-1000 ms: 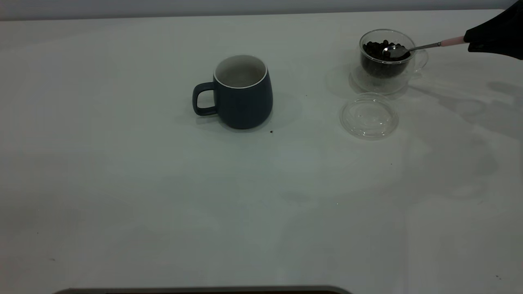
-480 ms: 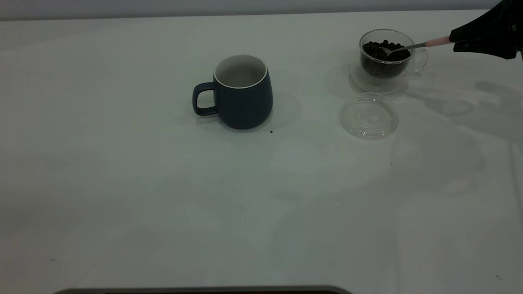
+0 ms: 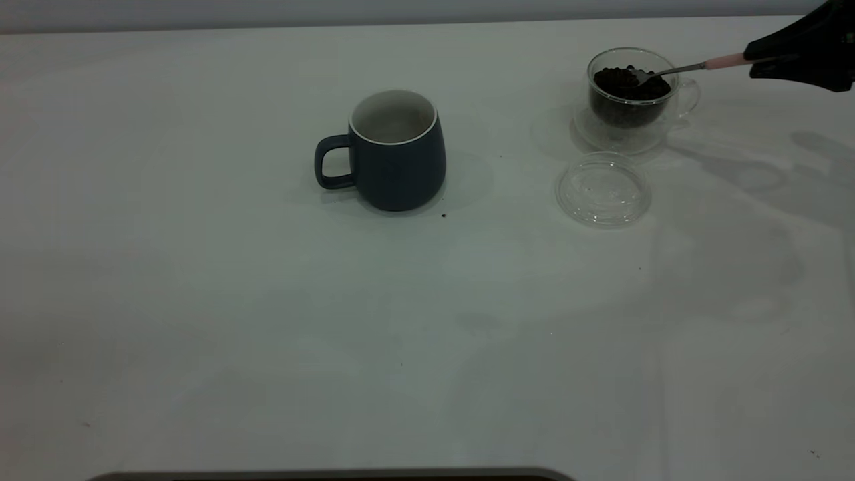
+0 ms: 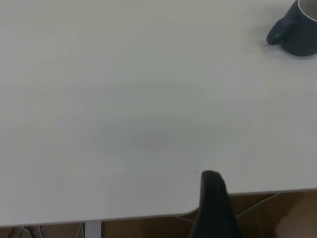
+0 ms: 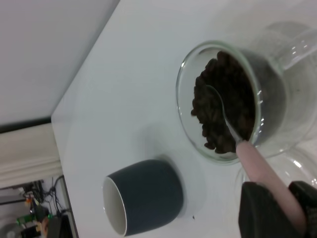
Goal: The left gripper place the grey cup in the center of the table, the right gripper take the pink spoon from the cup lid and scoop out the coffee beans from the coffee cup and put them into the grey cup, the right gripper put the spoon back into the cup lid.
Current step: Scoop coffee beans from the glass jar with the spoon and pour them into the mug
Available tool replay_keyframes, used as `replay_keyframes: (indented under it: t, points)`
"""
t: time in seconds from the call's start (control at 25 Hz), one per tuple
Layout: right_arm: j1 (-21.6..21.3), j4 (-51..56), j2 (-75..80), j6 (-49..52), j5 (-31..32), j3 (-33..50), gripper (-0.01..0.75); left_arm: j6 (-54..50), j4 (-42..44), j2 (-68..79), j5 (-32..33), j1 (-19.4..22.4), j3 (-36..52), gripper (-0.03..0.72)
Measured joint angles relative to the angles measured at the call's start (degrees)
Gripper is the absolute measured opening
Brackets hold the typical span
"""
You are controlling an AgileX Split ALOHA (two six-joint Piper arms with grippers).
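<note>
Deeper now, the pink spoon [image 3: 674,69] digs into the coffee beans [image 3: 630,81]; the right gripper [image 3: 768,61] fingers squeeze its handle, far right.

Overall light: dim and flat in the exterior view, the table [image 3: 267,300] a dull grey-green rather than white.
Shadows: soft and blurred — a faint pool beside the grey cup [image 3: 394,150], and large mottled arm shadows across the table's right side.
Glare: small bright glints on the coffee cup [image 3: 631,90] and the cup lid [image 3: 603,189]; none on the tabletop.
Left wrist view: brighter, even, low in contrast; a dark shape at the edge is out of focus.
Right wrist view: brightest — the pink spoon [image 5: 260,166] handle is blurred up close.
</note>
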Motion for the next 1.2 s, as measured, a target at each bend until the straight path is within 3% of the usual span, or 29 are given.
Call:
replay_keyframes:
  t: [0.88, 1.2]
  points:
    - [-3.93, 0.67, 0.0, 1.44, 9.95, 0.0, 0.114, -0.17, 0.0, 0.0, 0.0, 0.0, 0.0, 0.569]
    - [0.27, 3.53, 0.0, 1.33, 12.96, 0.0, 0.114, -0.17, 0.0, 0.0, 0.0, 0.0, 0.0, 0.569]
